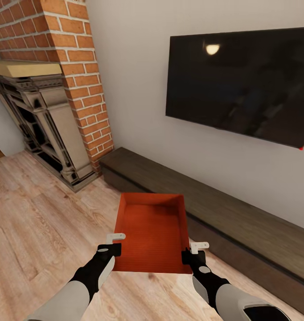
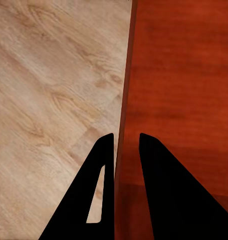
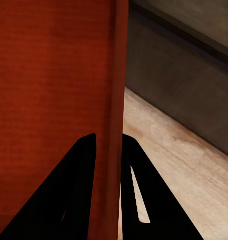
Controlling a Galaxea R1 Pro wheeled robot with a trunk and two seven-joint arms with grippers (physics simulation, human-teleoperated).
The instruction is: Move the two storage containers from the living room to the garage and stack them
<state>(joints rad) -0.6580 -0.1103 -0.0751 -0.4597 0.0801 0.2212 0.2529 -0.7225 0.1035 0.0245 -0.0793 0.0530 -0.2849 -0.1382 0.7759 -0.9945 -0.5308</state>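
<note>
One orange-red storage container (image 1: 154, 232) hangs just above the light wood floor of the living room, held level between my two arms. My left gripper (image 1: 115, 250) is shut on its left wall near the front corner. My right gripper (image 1: 191, 255) is shut on its right wall. In the left wrist view, the fingers of my left gripper (image 2: 126, 136) straddle the thin wall of the container (image 2: 184, 90). In the right wrist view, my right gripper (image 3: 109, 135) pinches the opposite wall of the container (image 3: 53, 75). The other container and the garage are out of view.
A long dark low cabinet (image 1: 241, 223) runs along the wall just beyond and to the right of the container, under a black wall TV (image 1: 241, 80). A red brick fireplace (image 1: 76, 67) with a dark surround (image 1: 49, 129) stands at the left. Wood plank floor (image 1: 36, 214) spreads to the left.
</note>
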